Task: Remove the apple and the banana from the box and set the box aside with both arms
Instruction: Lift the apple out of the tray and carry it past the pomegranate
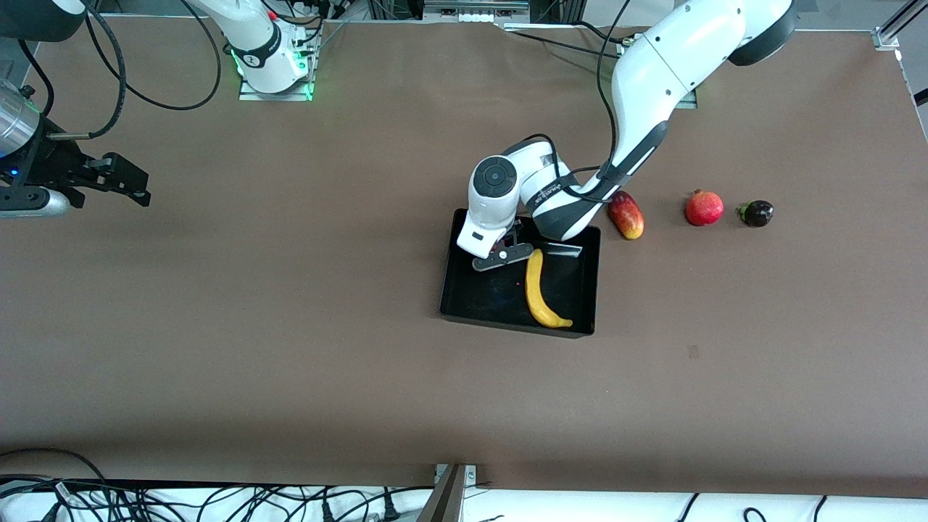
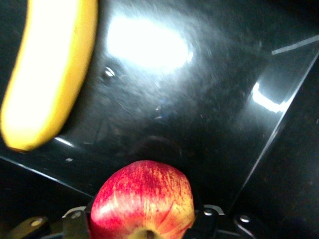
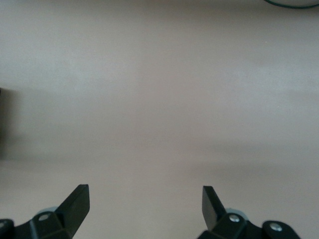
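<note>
Holding one apple [image 2: 143, 199]; one banana [image 1: 540, 290] in box [image 1: 471, 297].

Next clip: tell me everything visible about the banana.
The long curved yellow banana has smooth, unblemished skin, seemingly plastic. It lies flat inside the shallow glossy black plastic tray, toward the left arm's end, one tip near the corner nearest the front camera. The left end effector, holding a red-yellow apple, hovers beside it without touching.

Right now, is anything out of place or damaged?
Nothing stands out. The banana lies whole in the black tray, and the left gripper holds the apple over it.
</note>
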{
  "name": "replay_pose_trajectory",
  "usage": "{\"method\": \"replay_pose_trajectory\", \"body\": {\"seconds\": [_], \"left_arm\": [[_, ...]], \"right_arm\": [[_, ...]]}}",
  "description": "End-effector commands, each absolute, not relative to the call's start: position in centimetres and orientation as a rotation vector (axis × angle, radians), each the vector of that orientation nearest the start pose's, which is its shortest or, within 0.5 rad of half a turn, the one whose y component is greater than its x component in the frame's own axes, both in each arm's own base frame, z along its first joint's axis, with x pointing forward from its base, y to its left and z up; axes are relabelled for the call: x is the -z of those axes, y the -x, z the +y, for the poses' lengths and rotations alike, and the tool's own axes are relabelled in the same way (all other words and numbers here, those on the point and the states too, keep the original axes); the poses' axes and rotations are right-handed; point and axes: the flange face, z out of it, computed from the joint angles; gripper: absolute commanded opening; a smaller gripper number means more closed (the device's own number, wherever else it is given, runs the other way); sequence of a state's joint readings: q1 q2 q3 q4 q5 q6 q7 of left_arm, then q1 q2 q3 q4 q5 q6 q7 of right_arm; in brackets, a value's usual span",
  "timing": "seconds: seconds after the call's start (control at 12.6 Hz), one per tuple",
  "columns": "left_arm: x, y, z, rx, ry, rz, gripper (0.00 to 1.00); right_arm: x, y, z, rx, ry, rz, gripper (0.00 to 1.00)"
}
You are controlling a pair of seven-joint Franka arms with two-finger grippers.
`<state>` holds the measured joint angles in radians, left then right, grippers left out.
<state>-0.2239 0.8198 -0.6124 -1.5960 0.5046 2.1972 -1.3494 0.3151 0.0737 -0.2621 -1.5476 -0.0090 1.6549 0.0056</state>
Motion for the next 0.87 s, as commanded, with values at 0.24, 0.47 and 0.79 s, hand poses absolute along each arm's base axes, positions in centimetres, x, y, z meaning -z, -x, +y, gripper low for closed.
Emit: {"method": "replay_pose_trajectory", "body": {"seconds": [0.24, 0.47, 0.79], "left_arm": [[-35.5, -56.5, -36.4, -0.313, 3.032, -0.480, 0.00], [-37.7, -61.7, -26.1, -0.439, 3.036, -0.424, 0.00], [-33.9, -66.7, -10.0, -0.470, 3.083, -0.174, 0.00]], "right_arm": [[-60.6, -58.4, 3.5, 0.063, 3.165, -0.065, 1.00], [-60.6, -58.4, 3.5, 0.066, 3.165, -0.065, 1.00], [-60.6, -58.4, 3.5, 0.066, 3.165, -0.065, 1.00]]}}
